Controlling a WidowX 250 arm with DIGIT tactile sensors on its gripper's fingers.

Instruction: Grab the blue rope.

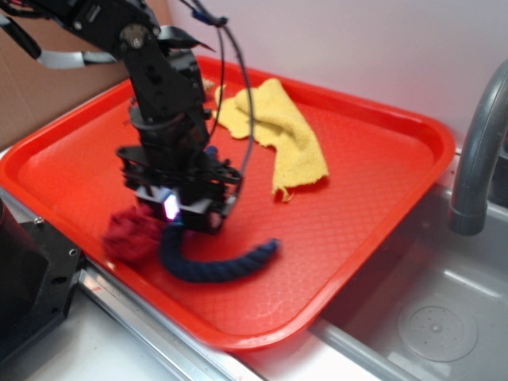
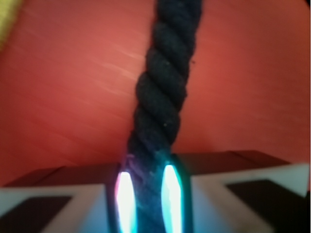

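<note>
The blue rope (image 1: 218,266), thick, dark navy and twisted, lies curved on the red tray (image 1: 373,171) near its front edge. My gripper (image 1: 184,225) stands right over the rope's left end, its jaws closed on that end. In the wrist view the rope (image 2: 163,97) runs straight up from between the two glowing pads (image 2: 125,199), which press on both its sides; the gripper (image 2: 147,194) is shut on it. The rope's free end points right.
A small red fabric ball (image 1: 131,236) lies just left of the gripper, touching the rope's end. A yellow knitted cloth (image 1: 278,131) is crumpled at the back of the tray. A grey tap (image 1: 480,159) rises over the metal sink (image 1: 429,325) at right.
</note>
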